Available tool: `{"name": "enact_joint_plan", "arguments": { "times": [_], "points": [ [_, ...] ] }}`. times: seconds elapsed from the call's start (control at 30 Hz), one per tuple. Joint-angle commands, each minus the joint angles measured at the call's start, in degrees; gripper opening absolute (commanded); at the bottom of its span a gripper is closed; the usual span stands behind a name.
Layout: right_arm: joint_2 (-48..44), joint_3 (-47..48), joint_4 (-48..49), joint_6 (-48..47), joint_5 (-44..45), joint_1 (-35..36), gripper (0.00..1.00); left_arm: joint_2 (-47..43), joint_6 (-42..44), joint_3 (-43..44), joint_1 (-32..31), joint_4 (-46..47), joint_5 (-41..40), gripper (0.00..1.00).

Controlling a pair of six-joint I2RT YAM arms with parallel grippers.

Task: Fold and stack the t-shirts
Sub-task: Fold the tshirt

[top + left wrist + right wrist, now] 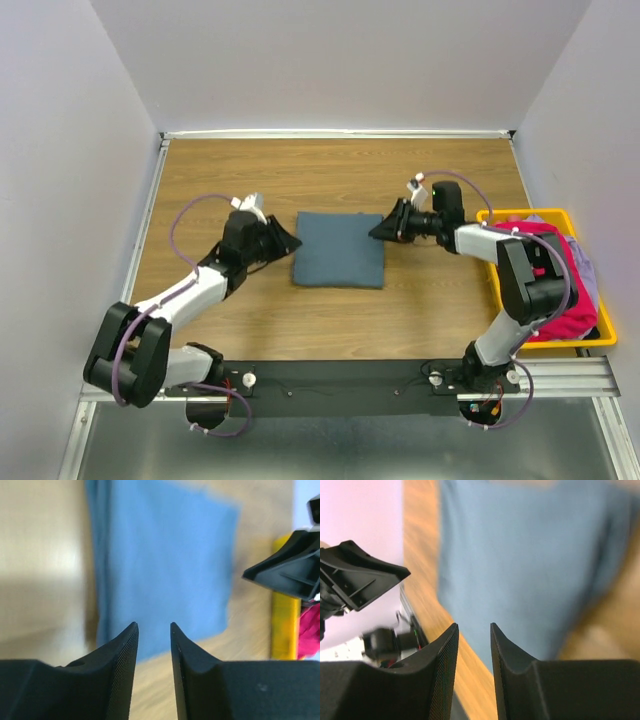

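**Item 1: slate blue-grey t-shirt** [338, 249]. Folded to a flat, near-square rectangle and lay at the middle of the table [430, 320]. The slightly longer side ran left to right across the table. The edges sat almost square to the table's edges, with the near-left corner a touch skewed. No neck or sleeves showed, so which end was the collar could not be told.

**Item 2: left gripper** [292, 240]. Sat low at the shirt's left edge, pointing right towards it. Fingers stood a narrow gap apart with nothing between them; the wrist view showed cloth beyond the tips.

**Item 3: right gripper** [376, 232]. Sat at the shirt's right edge, pointing left and facing the other gripper. Fingers were likewise slightly parted and empty.

**Item 4: yellow bin** [600, 338]. Stood at the table's right side and held a crumpled magenta-pink t-shirt [565, 315], with a pale grey-blue t-shirt [587, 275] beside it.
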Motion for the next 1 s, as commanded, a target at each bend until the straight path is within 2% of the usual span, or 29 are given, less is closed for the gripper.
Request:
{"name": "enact_joint_plan", "arguments": {
  "times": [0.0,0.2,0.33,0.43,0.53,0.6,0.77,0.83,0.9,0.93,0.97],
  "points": [
    [3.1,7.9,0.0,1.2,2.7,-0.7,0.39,5.0,5.5,9.5,2.6,3.0,-0.6,0.41],
    [14.0,18.1,0.0,2.0,3.5,-1.1,0.39,24.2,9.5,23.5,5.1,4.4,4.1,0.27],
    [21.1,20.9,0.0,2.5,3.3,-2.8,0.39,35.0,10.3,28.1,6.6,4.4,4.4,0.16],
    [23.3,20.7,0.0,2.1,3.1,-5.0,0.39,38.5,9.9,28.7,7.5,4.7,5.4,0.16],
    [24.4,20.1,-0.1,1.4,1.5,-7.7,0.39,38.1,9.5,27.3,8.1,4.9,5.9,0.16],
    [23.1,20.0,-0.8,0.7,-0.2,-9.0,0.39,35.4,9.5,26.4,8.2,4.8,5.5,0.19],
    [11.9,19.7,-7.1,-2.1,3.2,-9.1,0.43,24.4,10.9,24.8,8.2,-0.1,-0.4,0.43],
    [8.3,18.4,-8.6,-2.3,5.2,-9.1,0.48,20.5,12.1,24.0,8.2,-3.2,-3.1,0.50],
    [4.1,16.5,-12.8,-4.5,8.9,-8.6,0.55,14.1,13.1,22.7,8.2,-6.0,-7.4,0.56],
    [3.0,16.3,-15.8,-5.6,11.5,-8.3,0.56,10.2,14.6,22.2,8.2,-6.9,-8.8,0.66],
    [0.7,16.1,-18.6,-6.4,17.6,-7.9,0.58,8.4,15.4,22.0,8.3,-8.0,-10.1,0.67]
  ]
}}
